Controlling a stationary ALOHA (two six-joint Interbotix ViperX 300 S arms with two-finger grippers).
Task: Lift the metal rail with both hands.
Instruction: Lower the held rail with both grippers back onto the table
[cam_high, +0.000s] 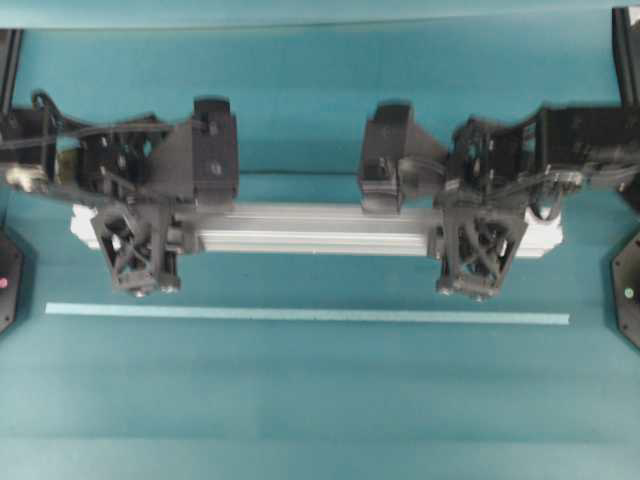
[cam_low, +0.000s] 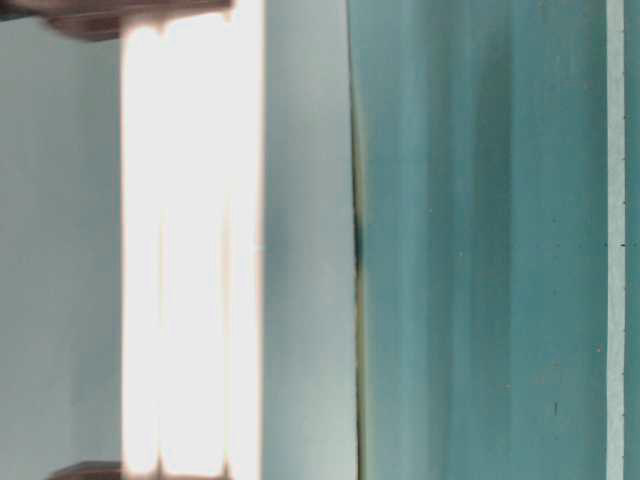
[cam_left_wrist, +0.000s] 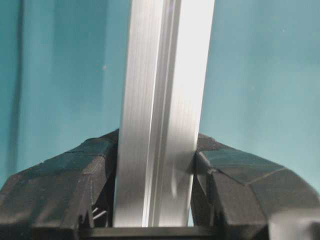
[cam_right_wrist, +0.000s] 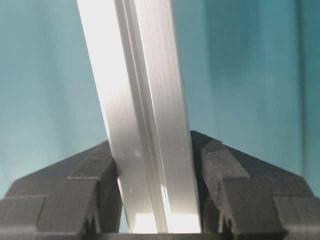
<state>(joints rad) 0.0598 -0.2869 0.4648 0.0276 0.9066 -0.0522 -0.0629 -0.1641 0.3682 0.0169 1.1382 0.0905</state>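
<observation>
Metal rail (cam_high: 310, 230) spans frame centre, clamped by left gripper (cam_high: 140, 285) and right gripper (cam_high: 478, 288) near its ends. Grasp done; clearance above table (cam_high: 320, 400) unclear.

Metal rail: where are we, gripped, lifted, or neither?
Done: left gripper and right gripper are each closed on the metal rail, near its two ends. In hand: the lift; the wrist views suggest it hangs above the table. Left: confirming height; unclear.
</observation>
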